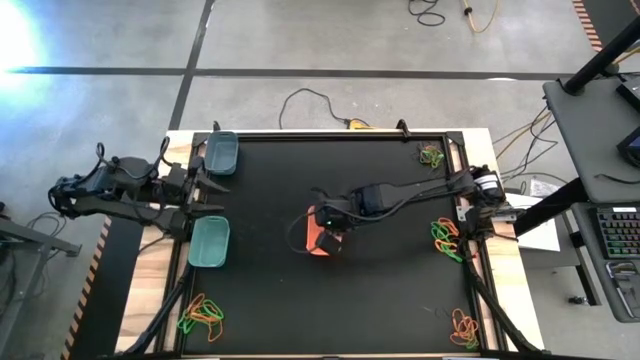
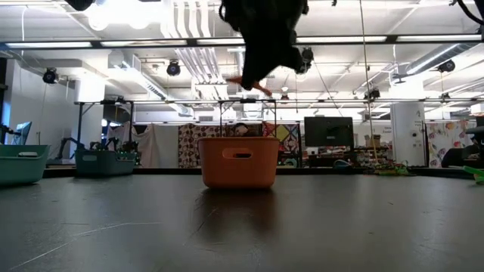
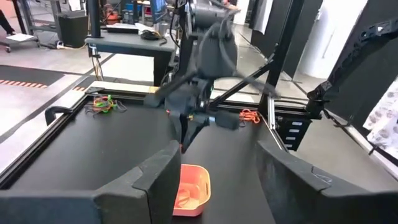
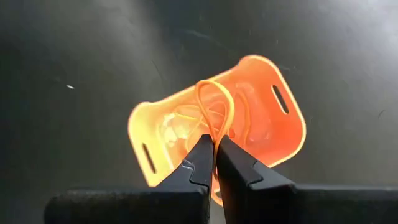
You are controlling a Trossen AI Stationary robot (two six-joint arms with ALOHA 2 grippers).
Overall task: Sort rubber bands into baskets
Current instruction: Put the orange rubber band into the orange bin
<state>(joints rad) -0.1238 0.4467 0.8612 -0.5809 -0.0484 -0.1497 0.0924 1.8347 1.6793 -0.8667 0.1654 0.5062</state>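
above black table, right end effector [image 4: 213, 146] pinches orange band [image 4: 216, 112].

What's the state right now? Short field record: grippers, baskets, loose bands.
right gripper: shut on an orange rubber band, above the orange basket
left gripper: open, empty, at the table's left edge between the other two baskets
orange basket contents: orange bands already inside
teal-green basket: left side, near
dark grey-teal basket: left side, far
loose bands: piles at near-left, far-right, right edge, near-right
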